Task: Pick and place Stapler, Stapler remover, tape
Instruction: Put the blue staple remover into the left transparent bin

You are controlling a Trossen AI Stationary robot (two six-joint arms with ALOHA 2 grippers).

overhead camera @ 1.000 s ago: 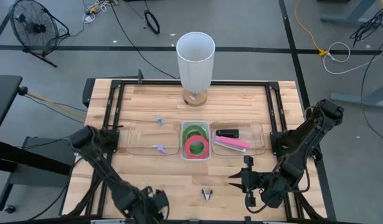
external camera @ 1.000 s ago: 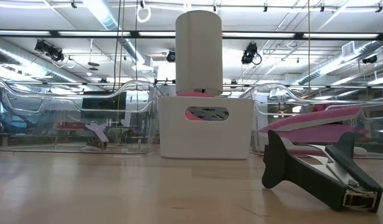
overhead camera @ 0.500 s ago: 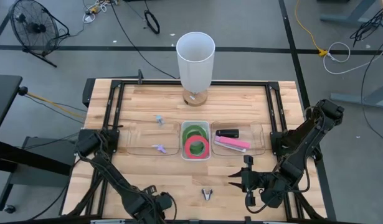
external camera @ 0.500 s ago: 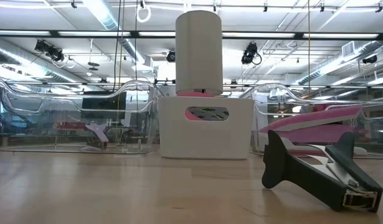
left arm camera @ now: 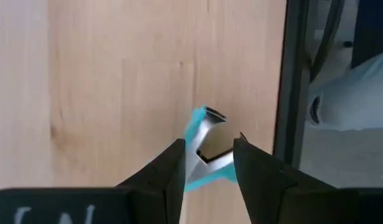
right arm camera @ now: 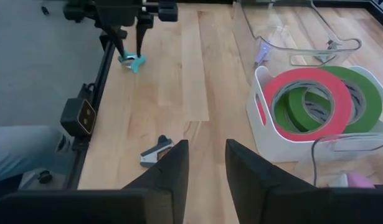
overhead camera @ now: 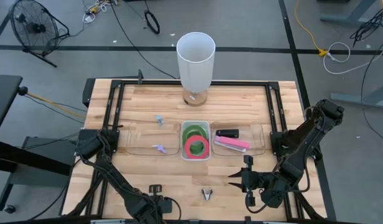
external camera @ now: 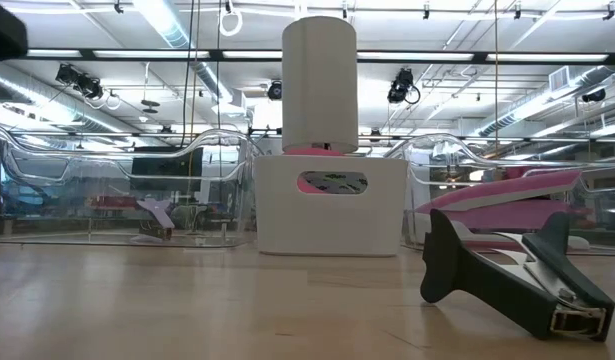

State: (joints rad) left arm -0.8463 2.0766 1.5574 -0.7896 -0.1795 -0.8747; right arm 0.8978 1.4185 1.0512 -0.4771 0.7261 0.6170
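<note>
The tape (overhead camera: pixel 196 142) lies as flat rings stacked in a small white bin (overhead camera: pixel 195 156) at the middle of the table (overhead camera: pixel 147 112): two green rolls beneath and behind, a pinkish red roll on top toward the near end, all with open centres. The right wrist view shows their smooth, matte faces overlapping inside the bin's rounded plastic walls.

Right of the bin a clear tray (overhead camera: pixel 256 148) holds a black stapler (overhead camera: pixel 228 133) and a long pink stapler (overhead camera: pixel 232 144), lying side by side. Left of the bin a second clear tray (overhead camera: pixel 132 150) holds a small lilac staple remover (overhead camera: pixel 159 149); a light blue one (overhead camera: pixel 159 119) rests at the far edge of that tray. A grey metal staple remover (overhead camera: pixel 207 195), claw-shaped, lies on the planks near the front edge.

The left gripper (left arm camera: pixel 208 163) is low at the front left of the table, its dark fingers (left arm camera: pixel 168 171) set either side of a light blue staple remover (left arm camera: pixel 203 152) with shiny metal jaws, close against it; whether they press it I cannot tell. The right gripper (right arm camera: pixel 205 163) hovers at the front right, fingers a little apart with nothing between them.

A tall white cylinder (overhead camera: pixel 195 53) stands upright on a round wooden base behind the bin. The table is pale butcher-block wood with a black metal frame.
</note>
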